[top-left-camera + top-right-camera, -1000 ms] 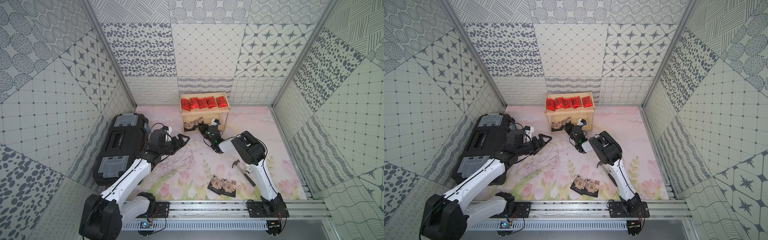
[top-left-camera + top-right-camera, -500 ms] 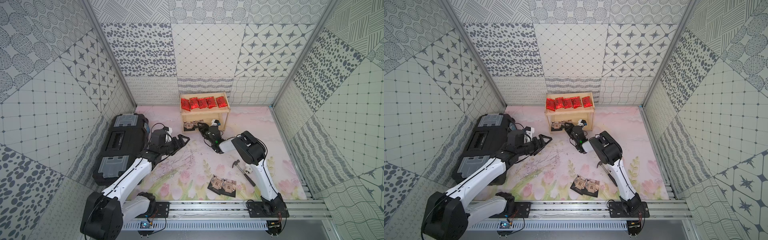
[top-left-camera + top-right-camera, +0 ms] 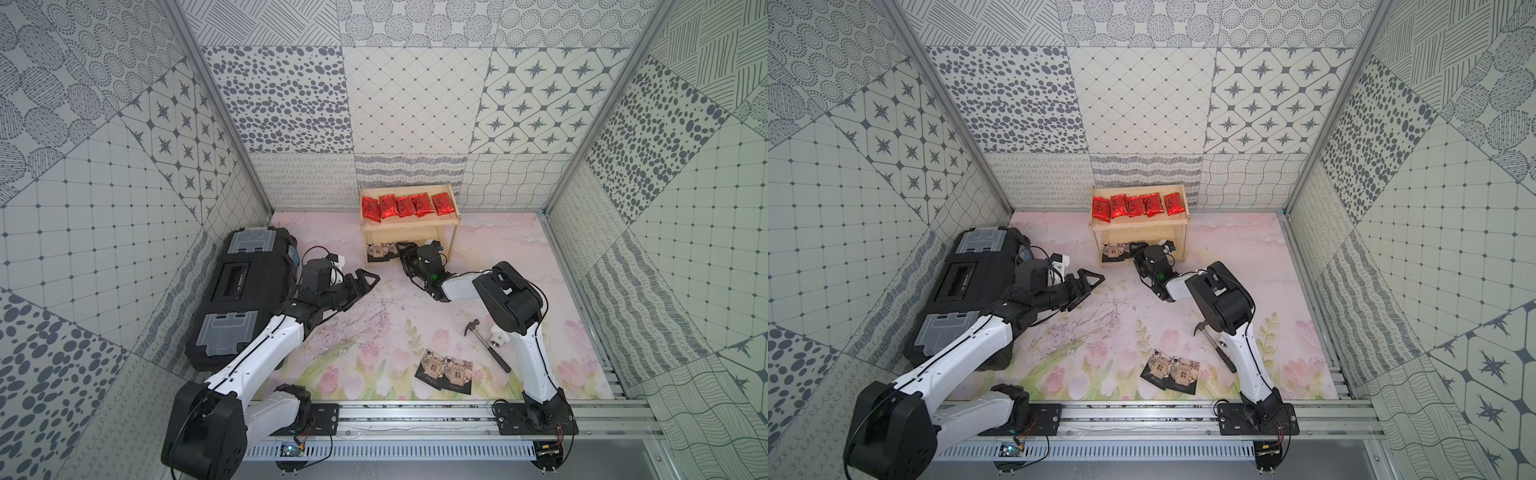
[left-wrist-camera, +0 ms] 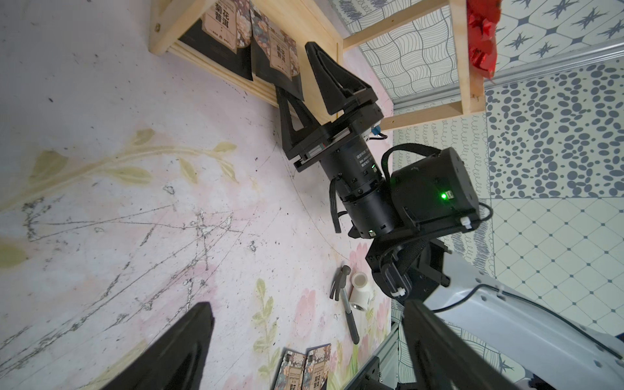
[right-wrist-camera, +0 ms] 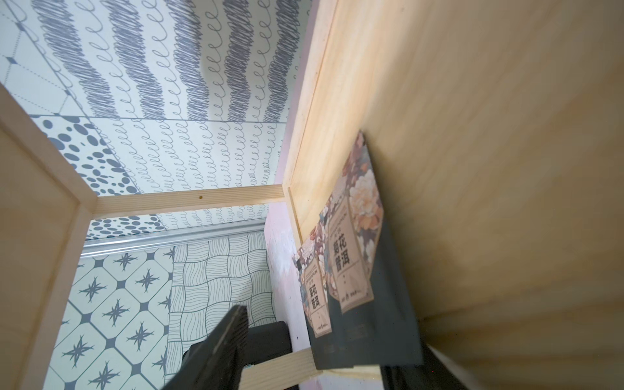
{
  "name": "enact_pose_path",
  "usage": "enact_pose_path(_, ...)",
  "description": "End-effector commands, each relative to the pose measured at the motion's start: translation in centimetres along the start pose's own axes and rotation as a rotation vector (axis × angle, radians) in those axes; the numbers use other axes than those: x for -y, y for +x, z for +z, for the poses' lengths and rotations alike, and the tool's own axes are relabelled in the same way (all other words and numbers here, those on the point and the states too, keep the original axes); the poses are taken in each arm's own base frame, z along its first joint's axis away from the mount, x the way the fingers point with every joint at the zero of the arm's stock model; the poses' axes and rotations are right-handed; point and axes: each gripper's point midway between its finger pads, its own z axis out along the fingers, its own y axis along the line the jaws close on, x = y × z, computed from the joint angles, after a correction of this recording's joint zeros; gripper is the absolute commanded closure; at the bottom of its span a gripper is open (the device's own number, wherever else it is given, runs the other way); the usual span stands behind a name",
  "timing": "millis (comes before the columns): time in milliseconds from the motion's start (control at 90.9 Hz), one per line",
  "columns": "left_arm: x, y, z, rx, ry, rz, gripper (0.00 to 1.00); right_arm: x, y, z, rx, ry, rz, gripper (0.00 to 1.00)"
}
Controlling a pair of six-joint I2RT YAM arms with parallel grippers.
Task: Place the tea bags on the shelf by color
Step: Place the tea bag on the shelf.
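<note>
The pale wooden shelf (image 3: 409, 222) (image 3: 1138, 226) stands at the back of the mat. Several red tea bags (image 3: 405, 205) (image 3: 1133, 205) lie in a row on its top tier. Two dark tea bags (image 3: 380, 251) (image 4: 277, 54) (image 5: 351, 256) lie side by side at the left of the lower tier. My right gripper (image 3: 405, 254) (image 4: 295, 69) is open at that tier's front, one finger above and one below the nearer sachet's overhanging edge. Two more dark tea bags (image 3: 444, 370) (image 4: 304, 368) lie on the mat near the front. My left gripper (image 3: 361, 284) (image 4: 305, 304) hangs open and holds nothing.
A long black toolbox (image 3: 245, 286) lies along the left wall beside my left arm. A small hammer (image 3: 484, 345) and a white plastic fitting (image 3: 498, 338) lie by the right arm's base link. A metal rail runs across the front edge.
My right gripper has opened and let go of the dark sachet on the lower tier. The left arm has barely moved.
</note>
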Motion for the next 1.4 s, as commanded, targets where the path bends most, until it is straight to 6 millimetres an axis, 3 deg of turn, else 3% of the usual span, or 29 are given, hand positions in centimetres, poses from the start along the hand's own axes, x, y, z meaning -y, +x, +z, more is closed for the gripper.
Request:
enact_pose_path(0,0.7,-0.8,-0.2,0.020,0.035,0.015,0.08,5.1,0.6,-0.8,-0.023,0.218,0.036,0.35)
enact_pose_path(396,1.1,-0.9,-0.5,0.025,0.043,0.019,0.08,4.6,1.1,-0.8,-0.071,0.296,0.021,0.33)
enact_pose_path(627,1.4,-1.0,-0.7,0.031,0.049,0.025,0.08,6.0,1.6,-2.0,-0.127,0.464,0.043,0.28)
enact_pose_path(880,1.7,-1.3,-1.0,0.041,0.050,0.030,0.08,5.5,1.1,-3.1,-0.165,0.562,0.017,0.21)
enact_pose_path(1111,1.6,-1.3,-1.0,0.045,0.045,0.030,0.08,4.3,1.4,-3.8,-0.210,0.547,-0.056,0.19)
enact_pose_path(1210,1.5,-1.3,-1.0,0.041,0.033,0.030,0.09,1.8,1.9,-5.5,-0.244,0.500,-0.249,0.20)
enact_pose_path(1309,1.0,-0.9,-0.6,0.018,0.013,0.022,0.12,-1.0,3.4,-9.1,-0.316,0.401,-0.527,0.22)
enact_pose_path(1386,0.8,0.2,0.3,-0.023,-0.014,0.034,0.14,-0.8,5.2,-13.0,-0.392,0.335,-0.783,0.29)
